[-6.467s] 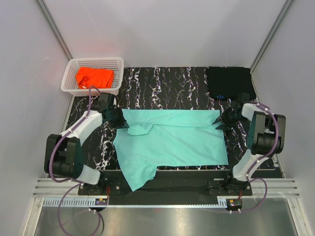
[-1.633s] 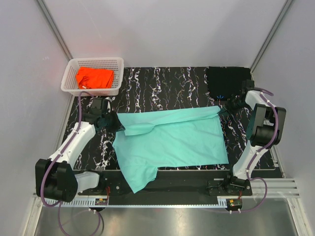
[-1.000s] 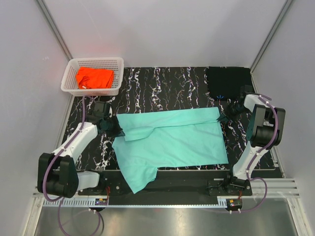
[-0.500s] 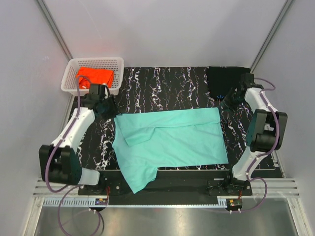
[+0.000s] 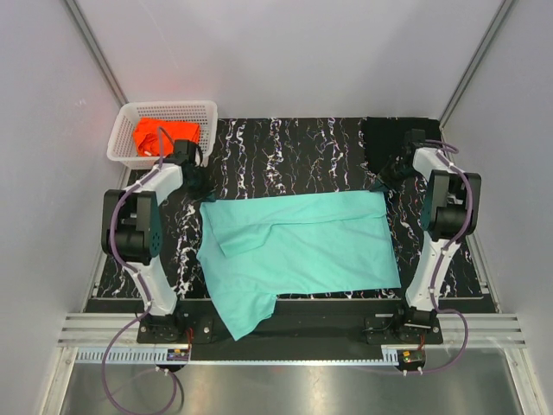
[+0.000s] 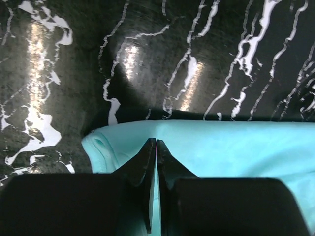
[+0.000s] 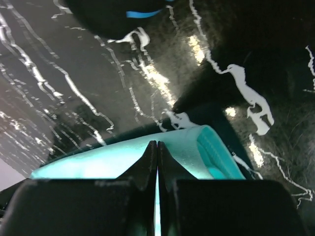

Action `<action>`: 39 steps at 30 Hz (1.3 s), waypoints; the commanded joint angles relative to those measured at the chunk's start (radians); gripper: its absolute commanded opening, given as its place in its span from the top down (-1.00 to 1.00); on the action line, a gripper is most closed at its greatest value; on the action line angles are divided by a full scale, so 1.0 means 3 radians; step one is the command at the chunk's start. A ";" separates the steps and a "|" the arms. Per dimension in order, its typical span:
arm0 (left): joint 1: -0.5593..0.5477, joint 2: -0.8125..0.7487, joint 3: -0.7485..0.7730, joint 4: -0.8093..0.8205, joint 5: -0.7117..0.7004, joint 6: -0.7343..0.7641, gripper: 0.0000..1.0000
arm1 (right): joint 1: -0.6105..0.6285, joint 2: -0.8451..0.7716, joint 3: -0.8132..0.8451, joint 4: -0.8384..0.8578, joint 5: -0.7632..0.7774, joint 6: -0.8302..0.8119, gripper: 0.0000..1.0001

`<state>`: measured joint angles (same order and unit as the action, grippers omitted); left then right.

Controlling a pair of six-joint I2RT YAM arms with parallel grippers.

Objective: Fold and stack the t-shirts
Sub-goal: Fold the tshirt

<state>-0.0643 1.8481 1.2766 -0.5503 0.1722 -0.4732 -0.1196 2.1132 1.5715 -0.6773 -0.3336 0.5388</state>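
Note:
A mint-teal t-shirt (image 5: 302, 246) lies spread flat on the black veined table, one sleeve hanging toward the near edge. My left gripper (image 5: 195, 179) (image 6: 155, 142) hovers shut just beyond the shirt's far left corner (image 6: 103, 145), with nothing between its fingers. Beyond the far right corner (image 7: 216, 152) my right gripper (image 5: 386, 170) (image 7: 157, 144) is also shut and empty. An orange t-shirt (image 5: 164, 136) sits in the basket. A black t-shirt (image 5: 402, 138) (image 7: 113, 14) lies folded at the back right.
The white lattice basket (image 5: 168, 105) stands at the back left corner of the table (image 5: 294, 147). Grey walls close in on the left, right and far sides. Both arm bases sit on the rail at the near edge.
Both grippers let go of the teal shirt's far corners, drew back toward the far side of the table and shut again. The shirt's far edge now lies flat.

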 commanded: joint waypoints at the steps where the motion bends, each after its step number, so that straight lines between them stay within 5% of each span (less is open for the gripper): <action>1: 0.0071 0.0088 0.0127 0.0126 -0.0139 0.0018 0.85 | -0.0005 0.0017 0.0080 0.0023 0.0063 -0.0042 0.99; 13: 0.0086 0.0400 0.0172 -0.0092 -0.0716 0.0253 0.81 | -0.0056 0.0263 0.0212 -0.0038 0.0283 -0.0134 0.93; 16: 0.0076 0.0125 0.0224 -0.0206 -0.0728 0.0248 0.64 | -0.0046 0.0125 0.0325 -0.0272 0.0457 -0.0226 0.78; 18: 0.0020 -0.0257 0.0153 -0.0236 -0.0702 0.0228 0.28 | -0.0036 -0.0115 0.0305 -0.0314 0.0559 -0.0262 0.56; 23: -0.0291 -0.0995 -0.0194 -0.0431 -0.0651 0.0192 -0.11 | 0.0102 -0.0717 0.0095 -0.0355 0.0443 -0.0313 0.22; 30: -0.0532 -0.2125 -0.1319 -0.0400 0.0013 -0.0171 -0.54 | 0.0838 -0.1220 -0.0680 0.0139 -0.0404 -0.0150 -0.17; 39: -0.0553 -0.2622 -0.2255 0.0161 0.0520 -0.0606 -0.51 | 0.1901 -0.1287 -0.1591 0.1279 -0.0999 0.0499 -0.25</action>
<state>-0.2279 1.0805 0.6353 -0.6327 0.2276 -0.5911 0.3870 1.7329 1.1442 -0.4808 -0.5415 0.5922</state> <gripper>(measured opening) 0.761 0.632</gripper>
